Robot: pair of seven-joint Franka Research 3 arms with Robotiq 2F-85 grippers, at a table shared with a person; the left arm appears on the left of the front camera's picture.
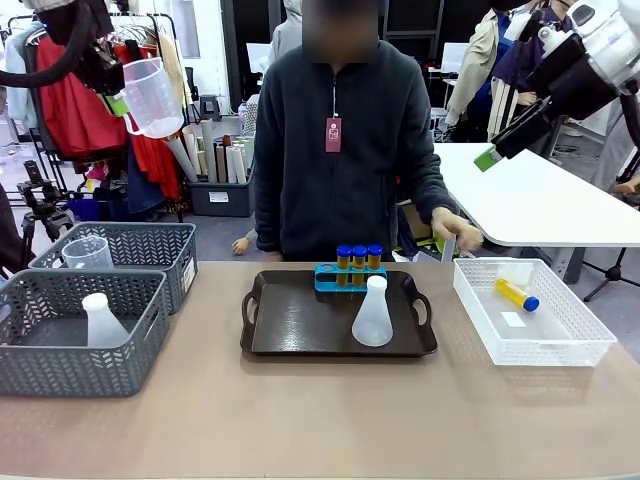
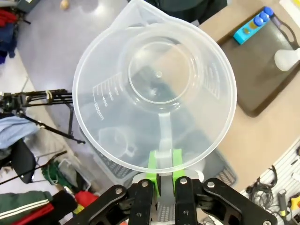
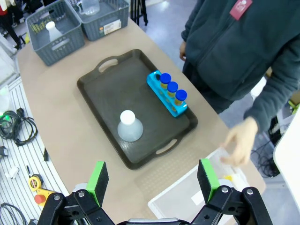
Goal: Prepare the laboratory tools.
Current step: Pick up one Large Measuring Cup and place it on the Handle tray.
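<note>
High at the left, my left gripper (image 1: 122,104) is shut on the handle of a clear measuring beaker (image 1: 152,95). The left wrist view looks into that beaker (image 2: 154,89) from above, and the green pads (image 2: 152,165) pinch its handle. On the black tray (image 1: 290,335) stand a white conical flask (image 1: 372,315) and a blue rack (image 1: 350,276) holding three amber blue-capped tubes (image 1: 358,256). My right gripper (image 3: 152,180) hangs open and holds nothing, high over the table's right side.
Two grey baskets (image 1: 140,345) sit at the left, one holding a flask (image 1: 100,322), the other a beaker (image 1: 88,252). At the right, a white mesh basket (image 1: 575,335) holds one blue-capped tube (image 1: 517,294). The person's hand (image 1: 455,230) hovers near its far corner.
</note>
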